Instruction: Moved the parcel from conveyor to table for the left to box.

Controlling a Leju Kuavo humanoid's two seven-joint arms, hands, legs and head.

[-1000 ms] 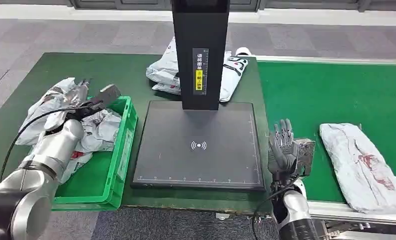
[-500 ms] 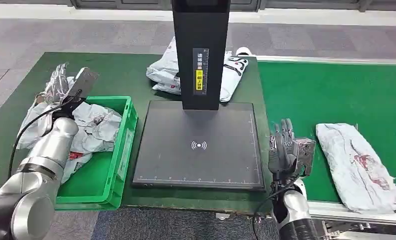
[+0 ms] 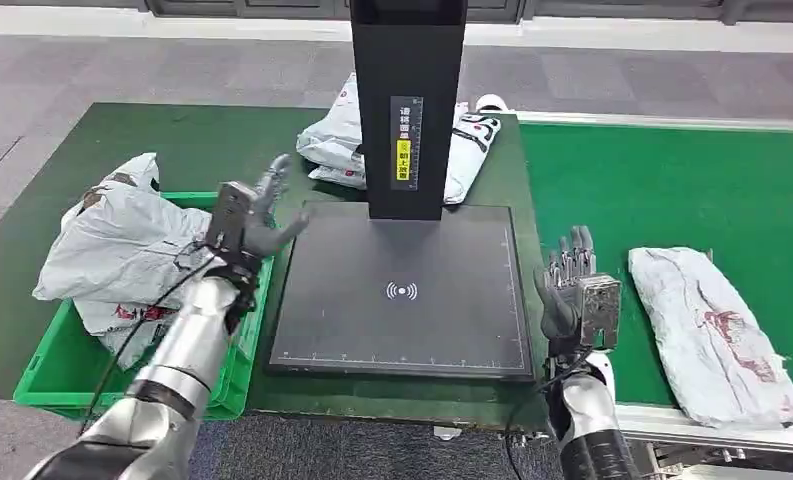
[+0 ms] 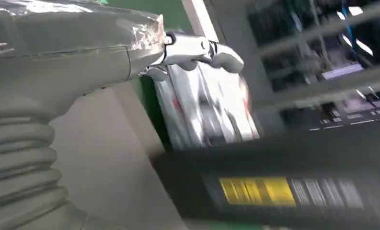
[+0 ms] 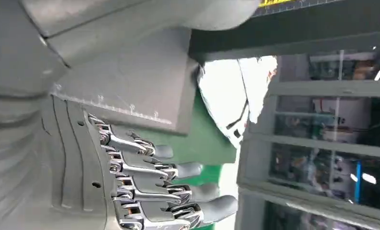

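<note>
Nearest, the right robot hand (image 3: 570,290) stands upright at the desk (image 3: 172,150) edge, between the black scan pad (image 3: 402,290) and the belt (image 3: 672,190). Its fingers are apart and it holds nothing. It has barely shifted over the last second.

Just beyond it, the parcel (image 3: 710,330) — a grey bag with red marks — lies flat on the belt, close to the right hand but not touching it. It has crept slightly toward the hand since a second ago, which suggests the belt is running.

On the other side, the left robot hand (image 3: 250,222) has changed most. A second ago it was over the crate (image 3: 234,350) among the bags; now it is raised over the crate's inner rim and the pad's far left corner, fingers spread, released, carrying nothing. The left wrist view is blurred, consistent with fast motion. A large white bag (image 3: 122,245) now sits in the crate, draped over its far wall.

Farthest, more bags (image 3: 337,145) lie behind the scanner post (image 3: 407,100).

Judgement: the left hand's boxing turn looks complete and it is clearing toward the pad. The next parcel is within reach on the belt — the right hand's pick has not yet begun.
</note>
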